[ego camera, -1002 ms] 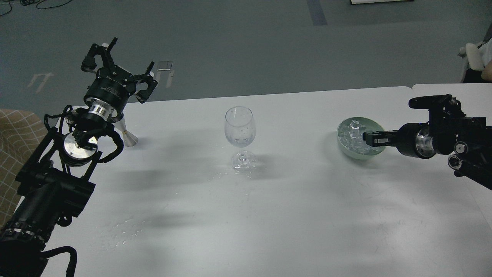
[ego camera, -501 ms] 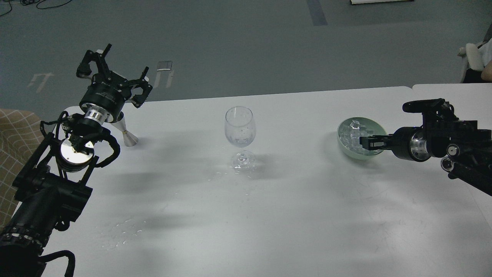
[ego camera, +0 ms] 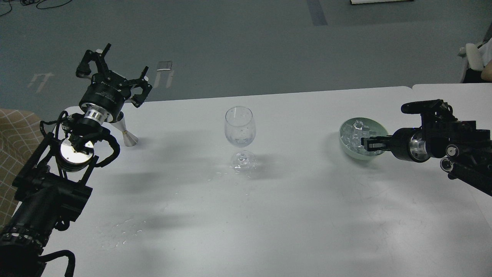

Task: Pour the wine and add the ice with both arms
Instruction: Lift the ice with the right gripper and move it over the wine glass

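right tool (ego camera: pixel 368 143) reaches into the ice (ego camera: pixel 355 134) bowl (ego camera: pixel 351 152) (pale green).

My left hand (ego camera: pixel 113 71) is raised, fingers spread wide. My right hand (ego camera: pixel 368 143) reaches leftward, slanting down; its fingers look dark and indistinct.

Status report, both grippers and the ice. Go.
Left gripper open, empty, raised over the steel jigger. Right gripper at the green bowl, over the ice; grip unclear. Wine glass upright mid-table, path clear.
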You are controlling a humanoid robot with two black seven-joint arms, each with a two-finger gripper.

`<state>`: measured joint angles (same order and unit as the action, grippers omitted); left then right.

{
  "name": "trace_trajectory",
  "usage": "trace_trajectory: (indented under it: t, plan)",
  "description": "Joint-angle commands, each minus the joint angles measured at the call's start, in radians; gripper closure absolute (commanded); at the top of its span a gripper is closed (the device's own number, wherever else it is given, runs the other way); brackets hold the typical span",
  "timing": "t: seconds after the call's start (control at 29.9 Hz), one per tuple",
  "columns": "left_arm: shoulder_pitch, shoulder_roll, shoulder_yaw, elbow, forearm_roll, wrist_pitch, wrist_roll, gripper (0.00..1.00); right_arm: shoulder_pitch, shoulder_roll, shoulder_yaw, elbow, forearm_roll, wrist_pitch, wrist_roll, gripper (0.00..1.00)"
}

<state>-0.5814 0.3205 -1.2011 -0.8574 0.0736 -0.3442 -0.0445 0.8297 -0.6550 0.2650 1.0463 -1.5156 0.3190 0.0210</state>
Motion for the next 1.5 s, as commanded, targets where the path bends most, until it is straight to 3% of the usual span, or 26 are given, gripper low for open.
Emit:
trace_trajectory:
  t: [0.0,0.3,0.47,0.7,1.2,1.47]
  plan:
    - [0.0,0.0,0.0,0.0,0.0,0.001,0.0,0.02,0.003,0.002,0.0,-0.003,0.002,-0.011,-0.006,1.0]
    - [0.0,0.002,0.0,0.0,0.0,0.001,0.0,0.02,0.019,-0.034,0.017,0.04,0.012,-0.008,-0.004,1.0]
    - [-0.002,0.002,0.0,0.0,0.0,0.002,0.002,0.02,0.045,-0.132,0.1,0.187,0.017,-0.001,-0.004,1.0]
    - [-0.005,0.008,0.0,-0.005,0.002,0.008,0.002,0.02,0.094,-0.121,0.183,0.276,0.017,-0.001,-0.012,1.0]
    - [-0.002,0.063,-0.026,-0.009,0.002,0.008,0.008,0.02,0.213,0.256,0.184,0.291,0.009,0.0,-0.023,1.0]
    - [0.0,0.091,-0.028,-0.009,0.0,0.002,0.008,0.02,0.247,0.333,0.178,0.291,0.011,0.0,-0.033,1.0]
